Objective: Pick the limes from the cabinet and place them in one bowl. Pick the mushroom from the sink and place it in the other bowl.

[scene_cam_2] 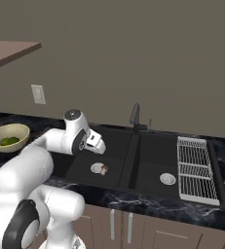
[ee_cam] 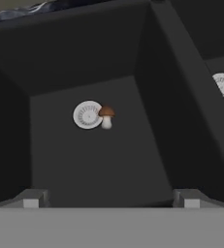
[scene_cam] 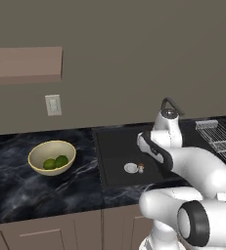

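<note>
Black marble makes up the desk (scene_cam: pixel 16 190), and we see the matte black sink (scene_cam_2: pixel 148 151) set into it. Our hand (ee_cam: pixel 111 197) hangs above the left basin with its fingers (ee_cam: pixel 31 198) spread as wide as they go and nothing between them. In the right base view the hand (scene_cam_2: pixel 95 144) sits at the end of the arm, over the near left part of that basin.

On the basin floor the mushroom (ee_cam: pixel 106 116) lies on its side, brown cap next to white stem, touching the right edge of the round silver drain (ee_cam: pixel 87 115) as the hand view shows it. We also find the mushroom (scene_cam: pixel 141 168) beside the drain (scene_cam: pixel 130 168) in the left base view, and again in the right base view (scene_cam_2: pixel 104 169).

Left of the sink, the pale yellow bowl (scene_cam: pixel 38 151) rests on the desk with both limes (scene_cam: pixel 55 162) inside it, side by side and touching. That bowl (scene_cam_2: pixel 17 130) shows at the left edge of the right base view too. High on the wall hangs the reddish-brown cabinet (scene_cam: pixel 24 63), with a wall socket (scene_cam: pixel 53 105) below it. A wire rack (scene_cam_2: pixel 196 170) lies over the right part of the sink, and the dark faucet (scene_cam_2: pixel 135 116) rises behind the divider.
</note>
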Tool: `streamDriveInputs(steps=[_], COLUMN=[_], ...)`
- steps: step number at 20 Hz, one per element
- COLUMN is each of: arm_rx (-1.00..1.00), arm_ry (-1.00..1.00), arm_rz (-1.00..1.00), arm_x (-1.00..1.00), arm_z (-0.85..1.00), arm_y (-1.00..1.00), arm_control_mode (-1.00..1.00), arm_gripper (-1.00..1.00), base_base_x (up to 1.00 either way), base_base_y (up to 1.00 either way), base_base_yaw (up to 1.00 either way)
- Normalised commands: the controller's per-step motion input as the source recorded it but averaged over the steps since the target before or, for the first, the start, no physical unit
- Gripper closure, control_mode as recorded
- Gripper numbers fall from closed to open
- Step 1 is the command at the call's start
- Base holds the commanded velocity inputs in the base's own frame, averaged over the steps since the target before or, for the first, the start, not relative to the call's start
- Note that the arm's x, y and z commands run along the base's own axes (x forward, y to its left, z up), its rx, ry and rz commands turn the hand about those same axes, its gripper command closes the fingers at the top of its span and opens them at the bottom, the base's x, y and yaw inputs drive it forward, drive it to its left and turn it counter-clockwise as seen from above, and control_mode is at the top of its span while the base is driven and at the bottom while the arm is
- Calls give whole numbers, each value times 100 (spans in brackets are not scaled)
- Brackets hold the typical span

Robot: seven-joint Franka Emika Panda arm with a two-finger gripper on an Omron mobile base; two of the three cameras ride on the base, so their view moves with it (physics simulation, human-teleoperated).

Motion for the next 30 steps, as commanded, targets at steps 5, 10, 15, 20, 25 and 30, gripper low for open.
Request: streamDriveInputs(steps=[5,10,15,20,25,30], arm_rx=[0,0,1,1,0,0], arm_ry=[3,2,0,4,1,0], arm_rz=[0,0,0,0,0,0], arm_x=[35,34,33,28,20,29], arm_z=[-40,-38,-19,-32,-38,-33], arm_y=[-1,-1,-1,-8,-8,0], arm_control_mode=[-100,-100,-100,-100,-100,-100], arm_gripper=[-100,-100,-100,-100,-100,-100], base_base_x=[0,0,0,0,0,0], base_base_y=[0,0,0,0,0,0], base_base_yaw=[0,0,0,0,0,0])
